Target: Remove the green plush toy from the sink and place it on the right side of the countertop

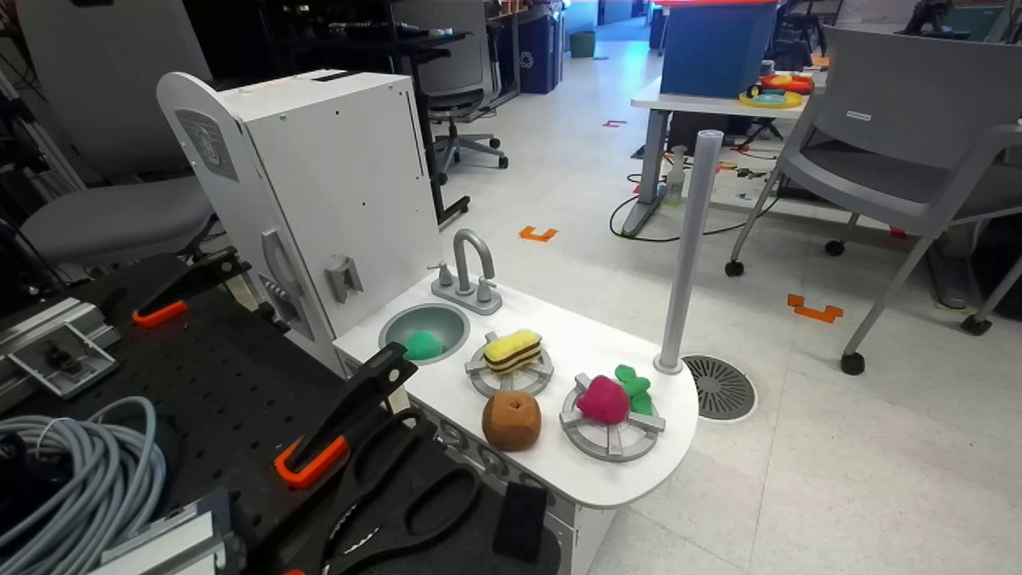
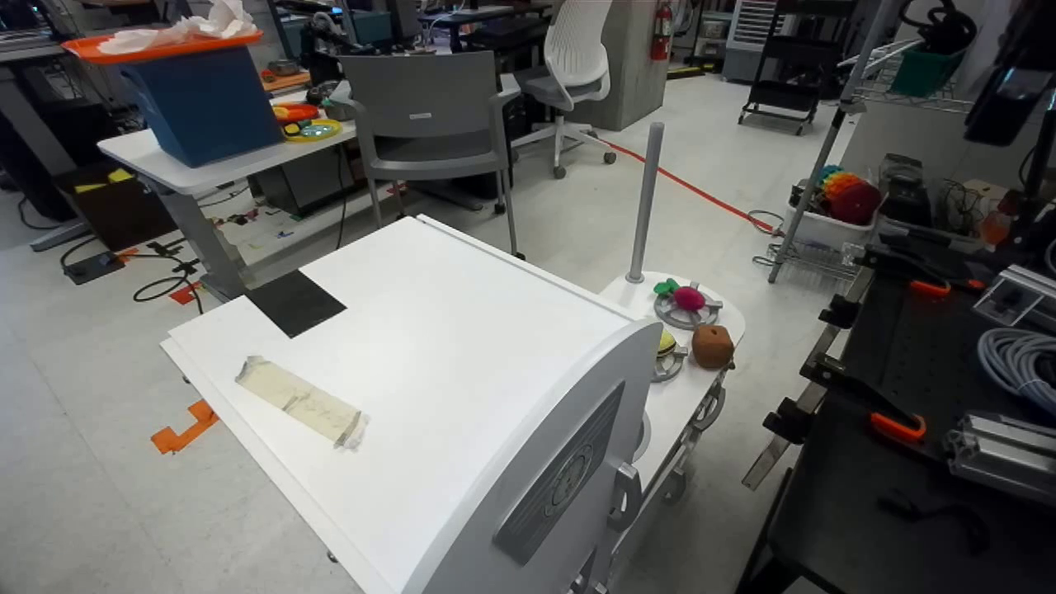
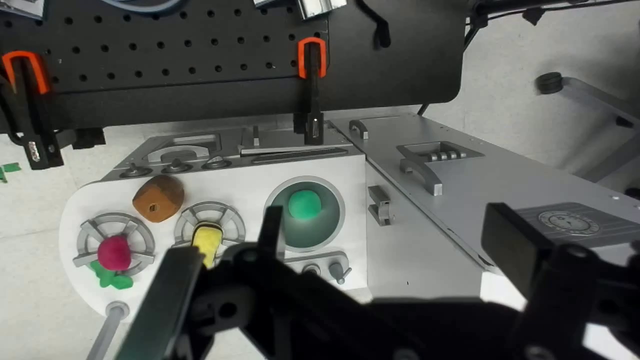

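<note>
The green plush toy (image 1: 423,345) is a small rounded piece lying in the round grey sink (image 1: 437,315) of a white toy kitchen. In the wrist view the toy (image 3: 305,204) lies in the upper part of the sink bowl (image 3: 312,235). The white countertop (image 1: 587,339) also shows in the wrist view (image 3: 250,185). My gripper (image 3: 392,230) is wide open and empty, seen at the edge of one exterior view and in the wrist view. One finger overlaps a burner's edge there and the other lies over the tall cabinet. In an exterior view the cabinet hides the toy and most of the sink.
A yellow-black striped plush (image 1: 512,351) and a pink plush with green leaves (image 1: 604,399) lie on burners. A brown plush (image 1: 512,421) sits near the front edge. A faucet (image 1: 473,263), tall cabinet (image 1: 343,176), grey post (image 1: 691,247) and clamped black table (image 3: 200,55) stand around.
</note>
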### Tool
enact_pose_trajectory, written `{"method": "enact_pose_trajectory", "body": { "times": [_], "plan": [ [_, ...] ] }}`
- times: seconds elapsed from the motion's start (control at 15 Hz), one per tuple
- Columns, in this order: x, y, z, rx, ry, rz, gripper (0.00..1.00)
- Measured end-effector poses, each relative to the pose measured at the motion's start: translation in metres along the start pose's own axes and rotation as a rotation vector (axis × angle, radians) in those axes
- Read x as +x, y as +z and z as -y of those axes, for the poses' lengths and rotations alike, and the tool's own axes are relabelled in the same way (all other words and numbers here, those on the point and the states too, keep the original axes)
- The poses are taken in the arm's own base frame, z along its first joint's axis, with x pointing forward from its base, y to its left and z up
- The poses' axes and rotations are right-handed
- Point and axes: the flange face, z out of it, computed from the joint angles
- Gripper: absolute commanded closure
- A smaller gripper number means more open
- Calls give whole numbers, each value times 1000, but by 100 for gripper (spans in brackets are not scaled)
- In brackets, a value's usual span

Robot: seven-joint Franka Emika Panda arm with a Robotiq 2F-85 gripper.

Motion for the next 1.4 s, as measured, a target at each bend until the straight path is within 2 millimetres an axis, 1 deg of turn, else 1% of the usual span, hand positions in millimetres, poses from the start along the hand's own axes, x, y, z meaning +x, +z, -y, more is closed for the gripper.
{"method": "enact_pose_trajectory", "body": {
  "times": [0.13, 0.27, 0.47, 0.6, 0.87, 1.13, 1.4],
  "plan": [
    [22, 14, 11, -51, 15, 11, 0],
    [48, 31, 15, -114, 26, 24, 0],
    [89, 66, 10, -173, 20, 64, 0],
    [115, 94, 5, -184, 13, 74, 0],
    [161, 165, -7, -183, 21, 96, 0],
    [202, 246, -23, -173, 47, 87, 0],
    [232, 330, -42, -217, 66, 107, 0]
  ]
}}
